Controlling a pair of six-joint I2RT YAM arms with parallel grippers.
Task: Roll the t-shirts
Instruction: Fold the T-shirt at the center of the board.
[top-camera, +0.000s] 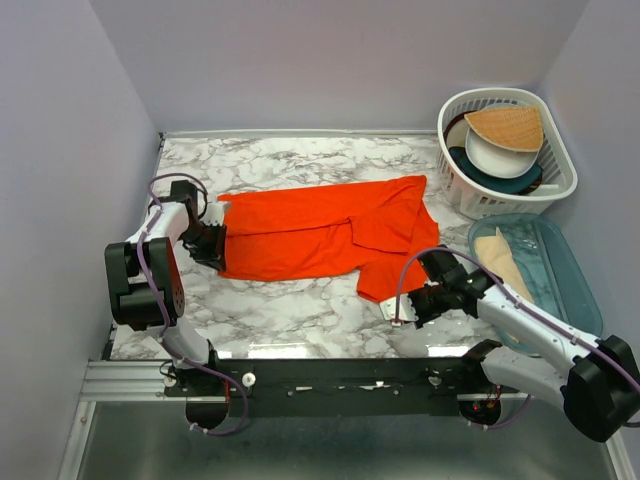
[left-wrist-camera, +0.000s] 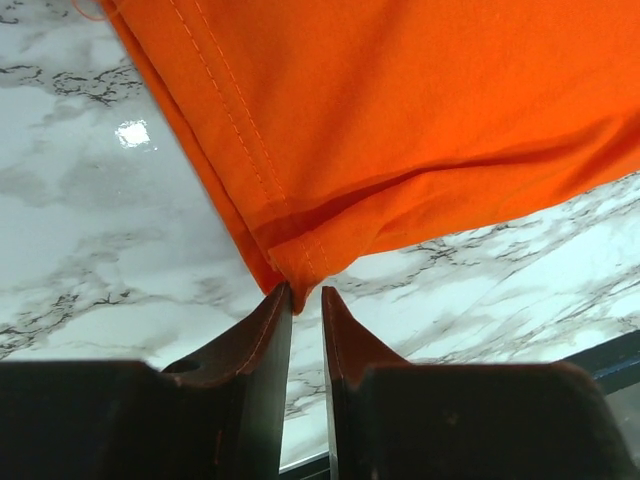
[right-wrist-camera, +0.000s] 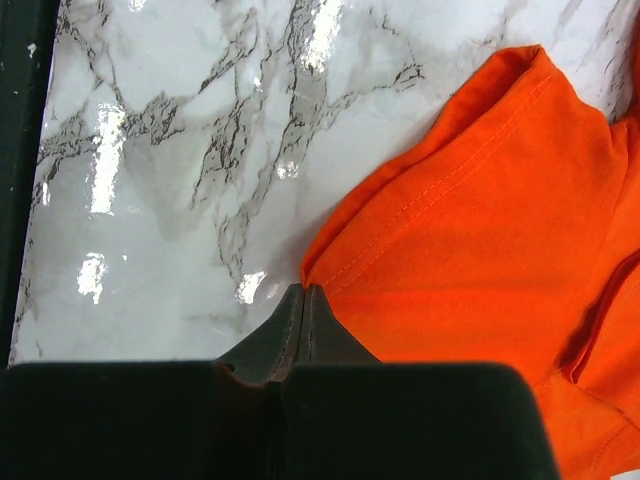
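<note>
An orange-red t-shirt (top-camera: 310, 235) lies spread flat across the middle of the marble table, with a sleeve folded over at its right. My left gripper (top-camera: 214, 248) is at the shirt's left edge. In the left wrist view its jaws (left-wrist-camera: 305, 292) stand a narrow gap apart, and a hemmed corner of the shirt (left-wrist-camera: 420, 110) dips between the tips against one finger. My right gripper (top-camera: 397, 304) is at the shirt's near right corner. In the right wrist view its jaws (right-wrist-camera: 305, 290) are pressed together on the hem edge of the shirt (right-wrist-camera: 480, 250).
A white laundry basket (top-camera: 562, 182) with dishes stands at the back right. A teal bin (top-camera: 585, 295) holding a beige cloth sits at the right, close to my right arm. Walls close in the left, back and right; a metal rail runs along the front edge.
</note>
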